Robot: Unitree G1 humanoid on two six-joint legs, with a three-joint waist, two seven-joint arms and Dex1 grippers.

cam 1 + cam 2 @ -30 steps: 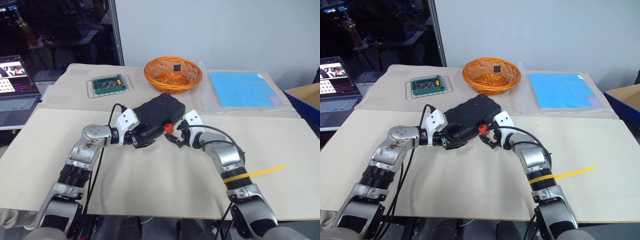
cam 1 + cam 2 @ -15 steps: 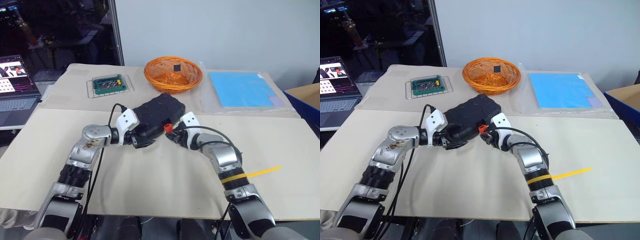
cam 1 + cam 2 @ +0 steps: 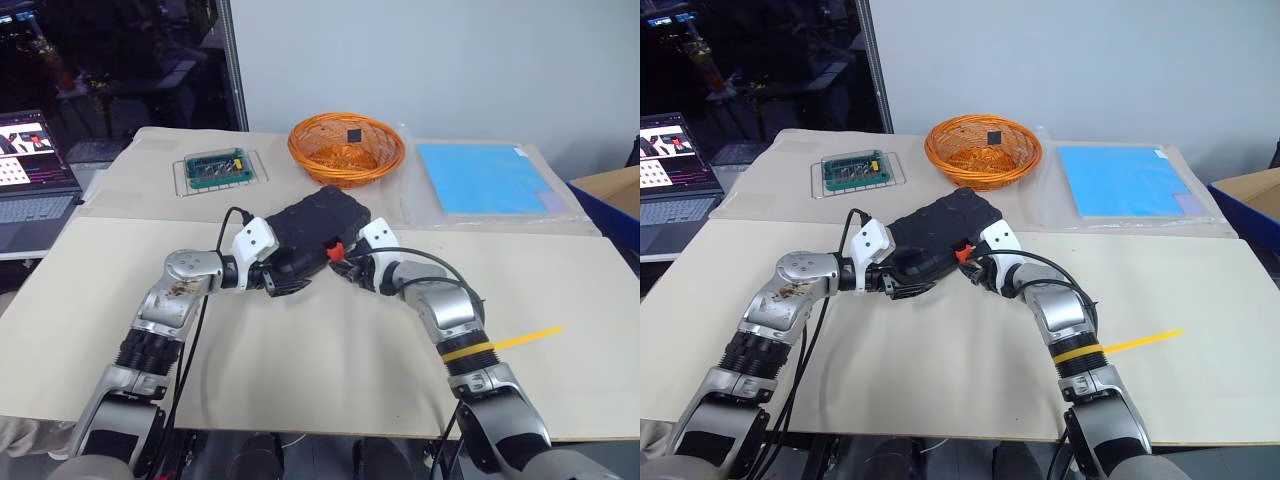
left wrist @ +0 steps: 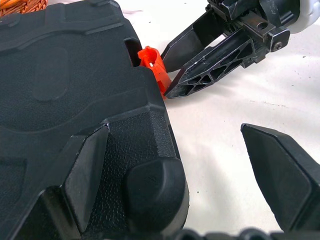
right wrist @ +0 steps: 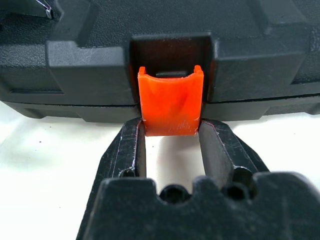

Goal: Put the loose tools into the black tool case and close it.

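The black tool case [image 3: 315, 232] lies closed on the table, lid down. Its orange latch [image 5: 170, 105] sticks out of the near edge, and my right gripper [image 5: 170, 129] is shut on it, one finger pressing each side. That gripper also appears beside the latch [image 4: 154, 62] in the left wrist view. My left gripper [image 3: 284, 283] is open at the case's near left corner, one finger [image 4: 87, 170] resting on the lid and the other finger [image 4: 280, 170] over bare table. The loose tools are out of view.
An orange woven basket [image 3: 346, 148] stands behind the case. A green circuit board on a wire rack [image 3: 215, 168] is at the back left, a blue sheet [image 3: 485, 178] at the back right. A laptop [image 3: 30, 170] sits far left. A yellow strip [image 3: 530, 338] is wrapped around my right arm.
My right gripper has moved in toward the case and closed its fingers on the orange latch. The left gripper and the case have stayed put.
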